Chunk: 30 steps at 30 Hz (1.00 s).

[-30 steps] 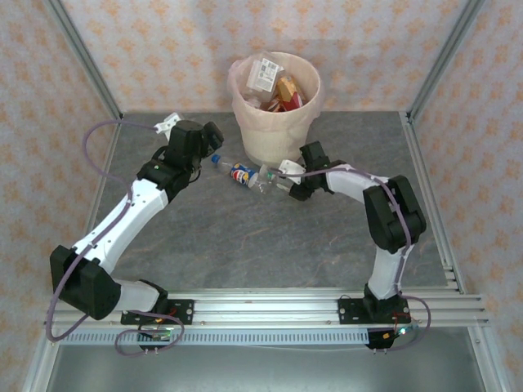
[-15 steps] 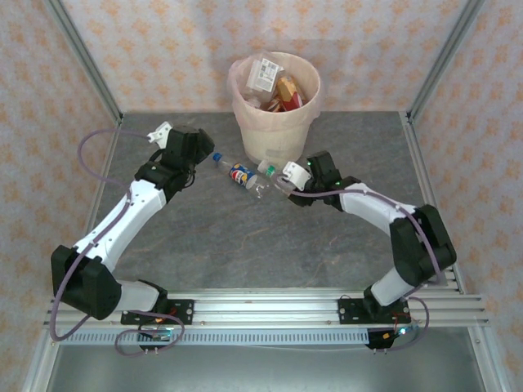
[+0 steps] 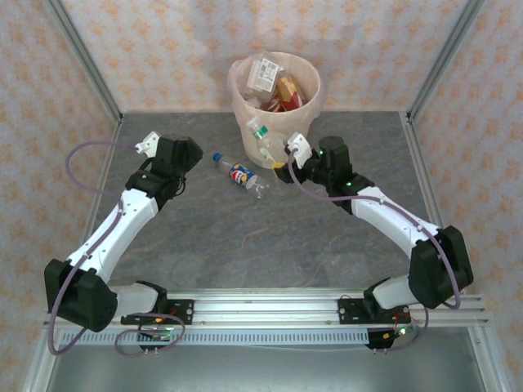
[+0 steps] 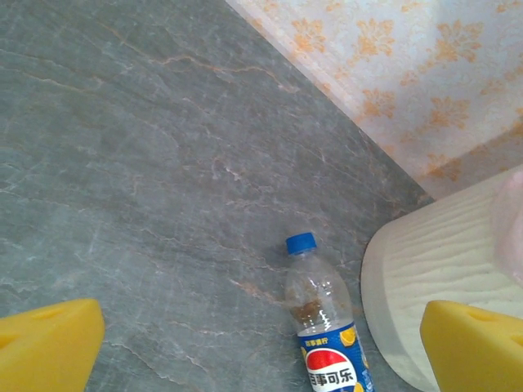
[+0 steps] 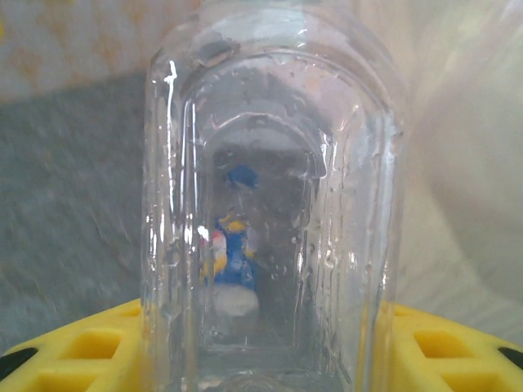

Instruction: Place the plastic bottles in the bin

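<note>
Change: a second ago the clear bottle lay on the surface at the foot of the bin. We now see it lifted off the surface.
Right fingers: closed partway around the clear bottle's body and gripping it firmly. The wrist view looks straight through its wet wall.
Clear bottle: held in front of the bin, green cap pointing toward the rim. We cannot tell whether it is high enough to clear the rim.
Left fingers: spread fully wide and holding nothing. The left arm has drawn back to the left of the bin.
Cola bottle: lying on the surface just in front of the bin, blue cap pointing away from it, where it was a second ago. Nothing touches it.
Bin: already holds several packages inside its pinkish liner.
Meaning: we judge the pick is done and the carry is under way. The bottle still has to go up and over the rim before the right fingers let go.
Left to do: by our count, the cola bottle is the one bottle left on the surface.
</note>
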Motion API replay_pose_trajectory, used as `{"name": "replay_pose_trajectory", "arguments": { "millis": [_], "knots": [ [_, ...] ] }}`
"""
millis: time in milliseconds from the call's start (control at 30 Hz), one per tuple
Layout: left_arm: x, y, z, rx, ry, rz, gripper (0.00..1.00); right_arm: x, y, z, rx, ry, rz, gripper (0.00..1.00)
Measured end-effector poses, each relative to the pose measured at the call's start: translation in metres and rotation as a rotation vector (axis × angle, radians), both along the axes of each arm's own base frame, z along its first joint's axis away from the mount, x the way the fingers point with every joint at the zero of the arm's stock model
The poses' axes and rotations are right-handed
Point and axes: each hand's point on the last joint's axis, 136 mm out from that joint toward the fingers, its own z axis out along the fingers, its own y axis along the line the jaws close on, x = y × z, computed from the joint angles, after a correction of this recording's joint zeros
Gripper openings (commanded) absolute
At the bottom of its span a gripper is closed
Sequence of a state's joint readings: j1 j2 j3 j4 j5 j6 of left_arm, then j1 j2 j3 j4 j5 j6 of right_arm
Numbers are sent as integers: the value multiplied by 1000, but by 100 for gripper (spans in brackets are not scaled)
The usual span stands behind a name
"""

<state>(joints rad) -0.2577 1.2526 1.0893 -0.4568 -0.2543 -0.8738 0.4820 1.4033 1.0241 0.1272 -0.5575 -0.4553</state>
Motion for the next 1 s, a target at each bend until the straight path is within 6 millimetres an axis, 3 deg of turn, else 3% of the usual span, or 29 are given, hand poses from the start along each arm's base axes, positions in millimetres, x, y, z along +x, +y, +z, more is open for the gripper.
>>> {"name": "replay_pose_trajectory", "arguments": {
  "millis": [233, 367, 500, 667, 733, 867, 1000],
  "knots": [
    [-12, 8, -9, -5, 7, 36, 100, 25, 10, 119, 202, -146, -38, 16],
    [-15, 11, -11, -10, 7, 45, 100, 58, 4, 159, 230, -185, -141, 21],
    [-16, 13, -12, -10, 8, 51, 100, 105, -19, 160, 232, -120, -327, 29],
    [-16, 13, -14, -11, 14, 50, 100, 152, -44, 133, 190, 13, -560, 40],
    [-16, 13, -15, -12, 17, 47, 100, 166, -50, 122, 170, 62, -641, 51],
    [-16, 11, -17, -26, 24, 36, 100, 184, -60, 110, 129, 142, -759, 73],
    [-13, 5, -27, -36, 55, 7, 100, 183, -69, 107, 103, 174, -818, 92]
  ]
}}
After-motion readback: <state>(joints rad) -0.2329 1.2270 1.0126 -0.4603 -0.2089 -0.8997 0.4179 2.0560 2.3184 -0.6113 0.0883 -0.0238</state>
